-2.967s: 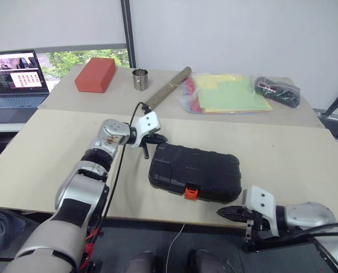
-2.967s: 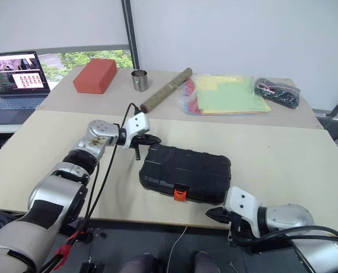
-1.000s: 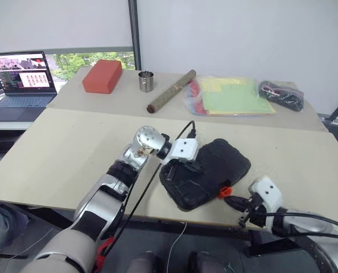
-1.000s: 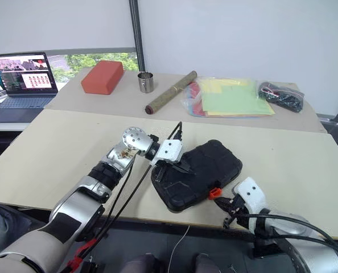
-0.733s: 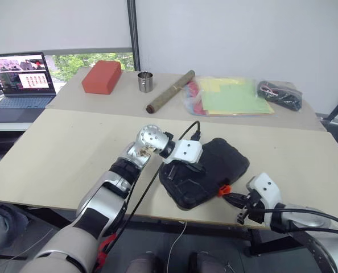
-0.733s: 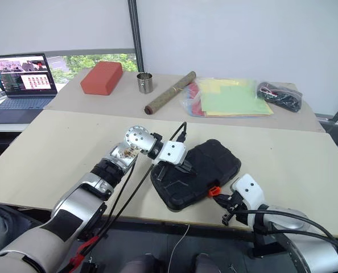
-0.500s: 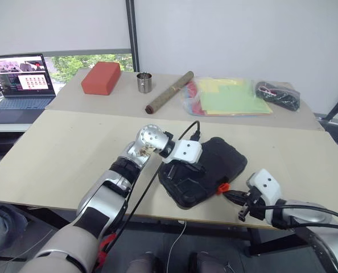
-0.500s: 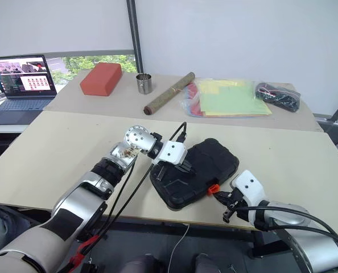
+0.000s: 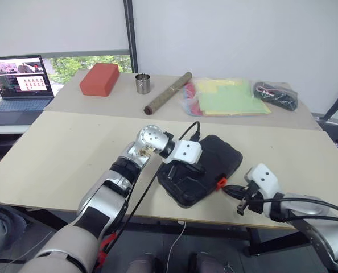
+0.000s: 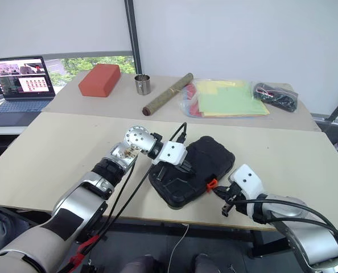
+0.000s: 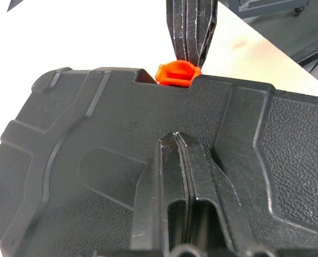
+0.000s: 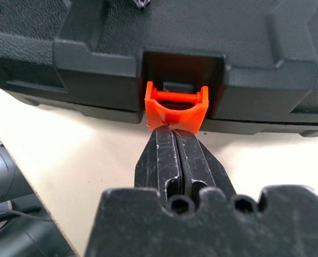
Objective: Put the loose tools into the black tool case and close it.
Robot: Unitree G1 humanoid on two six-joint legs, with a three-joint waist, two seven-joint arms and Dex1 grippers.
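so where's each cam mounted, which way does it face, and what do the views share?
Left eye and right eye views: on the head, looking forward and down over the table; both arms show, left gripper on the black tool case.
Left wrist view: along the shut left fingers, resting on the case lid.
Right wrist view: along the shut right gripper, tips at the orange latch.
Shared: both wrist views see the latch and the case.

The two tan tables (image 9: 61, 153) carry one black tool case (image 9: 200, 173) with one orange latch (image 9: 220, 182). There is one red brick-shaped block (image 9: 99, 78), one small metal cup (image 9: 141, 83), one brown roll (image 9: 168, 92) and one clear bag of coloured sheets (image 9: 226, 96). One dark bag of cables (image 9: 276, 95) and one open laptop (image 9: 18, 82) complete the count.
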